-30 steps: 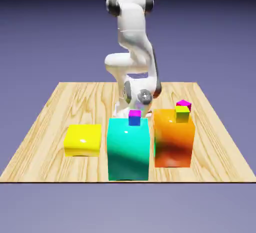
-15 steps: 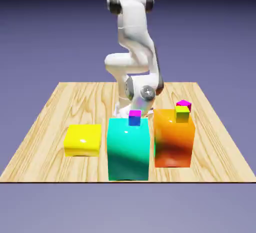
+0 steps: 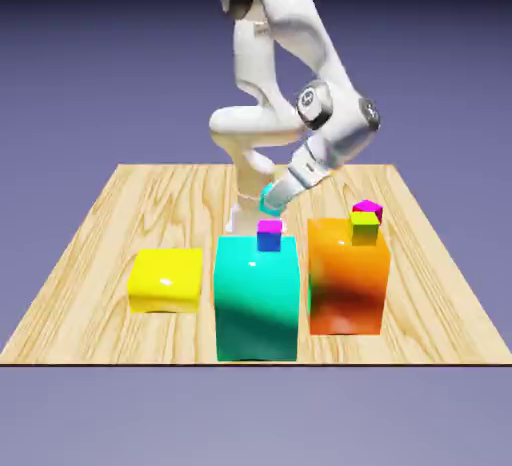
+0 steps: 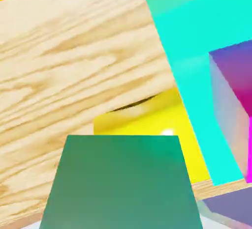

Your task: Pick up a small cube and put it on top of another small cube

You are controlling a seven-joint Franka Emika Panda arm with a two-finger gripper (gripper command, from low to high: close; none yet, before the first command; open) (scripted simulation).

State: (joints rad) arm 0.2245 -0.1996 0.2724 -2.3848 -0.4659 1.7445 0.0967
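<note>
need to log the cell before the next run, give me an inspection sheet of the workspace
surface: wooden table, level
job's things: green cube in the end effector; blue-and-magenta cube on the teal block; yellow cube and magenta cube on the orange block, stacked or one behind the other, cannot tell
clutter: low yellow block
end effector: shut on the green cube, above the table behind the teal block
cables: nothing seen
surroundings: blue-violet backdrop
</note>
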